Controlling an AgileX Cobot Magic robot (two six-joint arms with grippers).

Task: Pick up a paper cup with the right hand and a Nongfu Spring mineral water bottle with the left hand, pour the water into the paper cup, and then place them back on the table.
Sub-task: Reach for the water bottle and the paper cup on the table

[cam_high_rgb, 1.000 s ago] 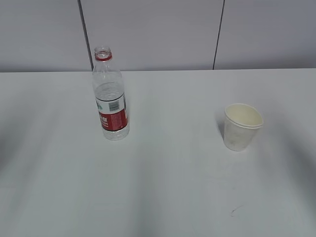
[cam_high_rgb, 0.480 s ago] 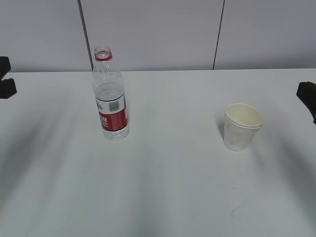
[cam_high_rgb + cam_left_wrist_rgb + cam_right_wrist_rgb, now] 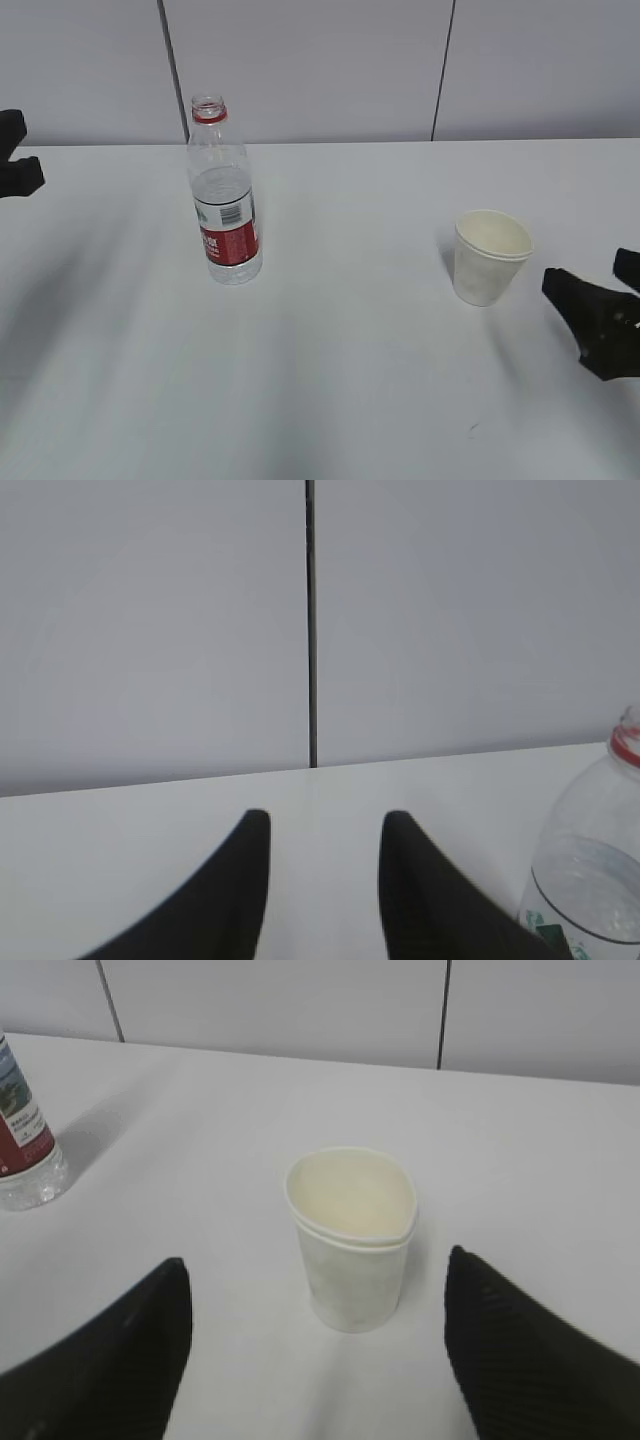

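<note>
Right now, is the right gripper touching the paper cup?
Apart. The right wrist view shows the paper cup standing between the right hand's open fingers, with bare table visible on both sides.

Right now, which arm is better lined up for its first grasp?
Right. The right gripper is open with the paper cup centred between its fingers. The left gripper is open but faces the wall; the Nongfu Spring bottle sits off to its side.
</note>
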